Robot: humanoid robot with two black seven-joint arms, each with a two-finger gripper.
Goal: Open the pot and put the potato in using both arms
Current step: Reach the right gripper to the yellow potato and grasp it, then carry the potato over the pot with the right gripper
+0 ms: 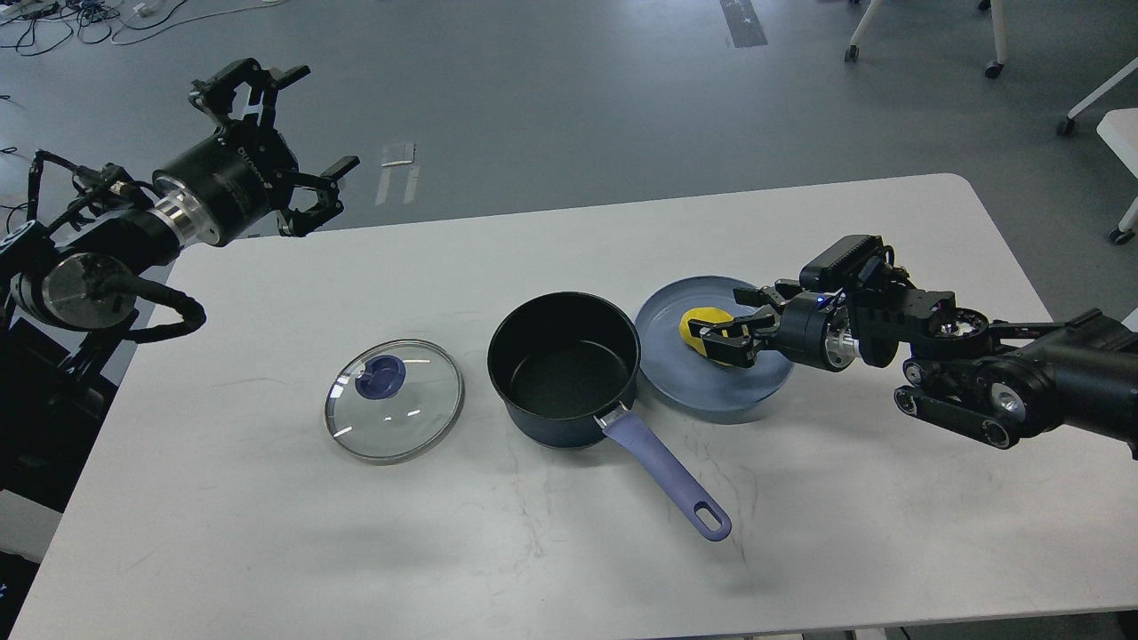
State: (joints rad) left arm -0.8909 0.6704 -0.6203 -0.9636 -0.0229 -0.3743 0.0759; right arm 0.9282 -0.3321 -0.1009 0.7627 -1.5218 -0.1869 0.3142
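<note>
The dark pot (564, 373) stands open at the table's middle, its purple handle (667, 480) pointing to the front right. Its glass lid (394, 400) with a blue knob lies flat on the table to the pot's left. The yellow potato (699, 324) lies on the blue plate (685, 384) right of the pot. My right gripper (725, 327) is low over the plate, its fingers open on either side of the potato and hiding part of it. My left gripper (316, 124) is open and empty, high above the table's far left corner.
The white table (533, 551) has rounded corners. Beyond its far edge is grey floor with chair legs (991, 53) at the top right and cables at the top left.
</note>
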